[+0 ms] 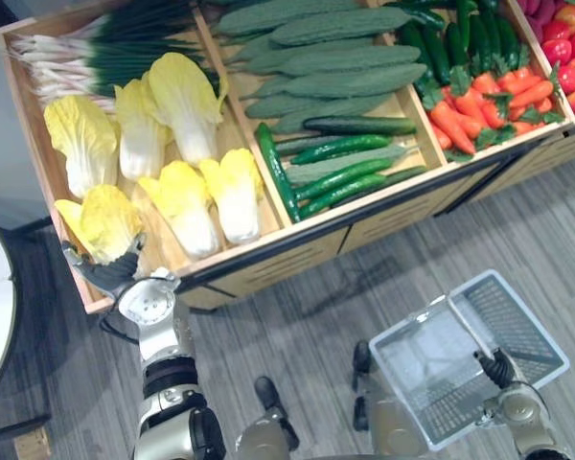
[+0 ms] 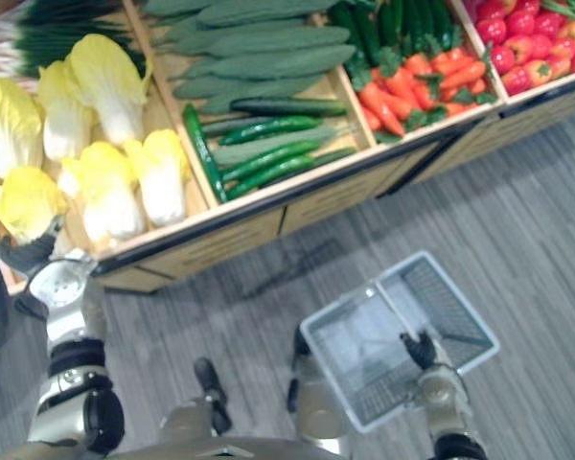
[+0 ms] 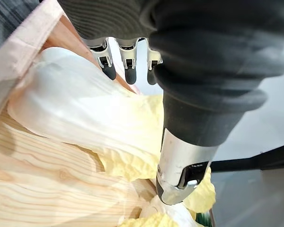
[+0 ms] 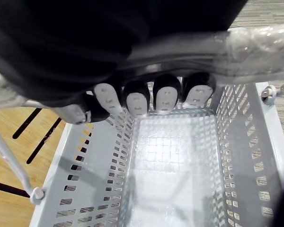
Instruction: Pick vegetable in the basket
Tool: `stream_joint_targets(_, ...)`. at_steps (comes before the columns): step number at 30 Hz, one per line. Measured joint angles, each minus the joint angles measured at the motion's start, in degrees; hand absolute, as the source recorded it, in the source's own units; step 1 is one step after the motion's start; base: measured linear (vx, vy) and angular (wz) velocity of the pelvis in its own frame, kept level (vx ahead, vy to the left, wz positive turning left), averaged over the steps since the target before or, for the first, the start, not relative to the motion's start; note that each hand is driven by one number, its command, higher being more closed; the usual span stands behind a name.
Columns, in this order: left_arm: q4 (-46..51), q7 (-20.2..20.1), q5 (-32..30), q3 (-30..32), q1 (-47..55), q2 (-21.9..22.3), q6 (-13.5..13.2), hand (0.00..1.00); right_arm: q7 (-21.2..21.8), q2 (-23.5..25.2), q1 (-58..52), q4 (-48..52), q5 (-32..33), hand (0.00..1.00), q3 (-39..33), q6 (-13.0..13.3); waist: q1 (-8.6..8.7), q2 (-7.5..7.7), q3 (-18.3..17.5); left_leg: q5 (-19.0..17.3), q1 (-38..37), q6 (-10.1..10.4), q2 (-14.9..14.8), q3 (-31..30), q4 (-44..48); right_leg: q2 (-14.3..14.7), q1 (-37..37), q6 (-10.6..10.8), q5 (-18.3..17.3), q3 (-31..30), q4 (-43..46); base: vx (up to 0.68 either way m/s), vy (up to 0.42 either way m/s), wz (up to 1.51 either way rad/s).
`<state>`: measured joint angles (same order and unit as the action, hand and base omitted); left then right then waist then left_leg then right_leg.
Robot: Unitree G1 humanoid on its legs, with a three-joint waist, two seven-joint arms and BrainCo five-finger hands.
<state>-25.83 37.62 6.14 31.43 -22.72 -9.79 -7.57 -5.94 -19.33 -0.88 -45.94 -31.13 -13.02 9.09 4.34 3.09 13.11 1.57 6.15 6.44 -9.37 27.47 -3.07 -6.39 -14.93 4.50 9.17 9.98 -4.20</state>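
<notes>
At the wooden crate's (image 1: 287, 261) left corner, the left hand (image 1: 103, 273) reaches the nearest yellow cabbage (image 1: 101, 222). Its wrist view shows straight fingers (image 3: 106, 71) over the leaf, thumb opposite. Further right, the right hand (image 4: 151, 97) curls round the white basket's (image 1: 412, 374) handle (image 4: 260, 38).

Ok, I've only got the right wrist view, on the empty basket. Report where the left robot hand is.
Observer: The left robot hand is at the wooden crate's front-left corner, on the nearest yellow cabbage.
Operator: Describe its grip.
Observer: Fingers on one side of that cabbage, thumb on the other, not closed round it.
Operator: Place the basket.
Observer: The basket hangs from the right robot hand over the floor, before the carrots.
</notes>
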Motion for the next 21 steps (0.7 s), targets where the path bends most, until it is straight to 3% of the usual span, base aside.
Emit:
stream_joint_targets(13, -3.5, 1.0, -0.2, 0.5, -0.3, -1.9, -0.5, 0.00, 0.0, 0.0, 1.4, -2.1, 0.1, 1.00, 0.0, 0.0, 0.03, 0.24, 0.2, 0.0, 0.7, 0.0, 0.4, 0.4, -0.5, 0.0, -0.7, 0.0, 1.2, -1.2, -1.6, 0.01, -0.007, -0.02)
stream_joint_targets(17, -8.4, -1.2, -1.1, 0.3, -0.3, -4.5, 1.4, 0.00, 0.0, 0.0, 1.4, -2.3, 0.1, 1.00, 0.0, 0.0, 0.05, 0.13, 0.3, 0.0, 0.7, 0.0, 0.4, 0.5, -0.4, 0.0, -0.7, 0.0, 1.2, -1.2, -1.6, 0.00, 0.000, 0.00)
stream_joint_targets(21, -13.1, -3.8, -6.2, -1.9, -0.9, -7.8, 2.8, 0.00, 0.0, 0.0, 2.1, -2.3, 0.2, 1.00, 0.1, -0.1, 0.02, -0.13, 0.8, -0.4, 0.7, 0.2, 0.2, 0.8, 0.3, 0.1, -0.7, 0.0, 1.2, -1.5, -1.6, 0.01, -0.012, -0.05)
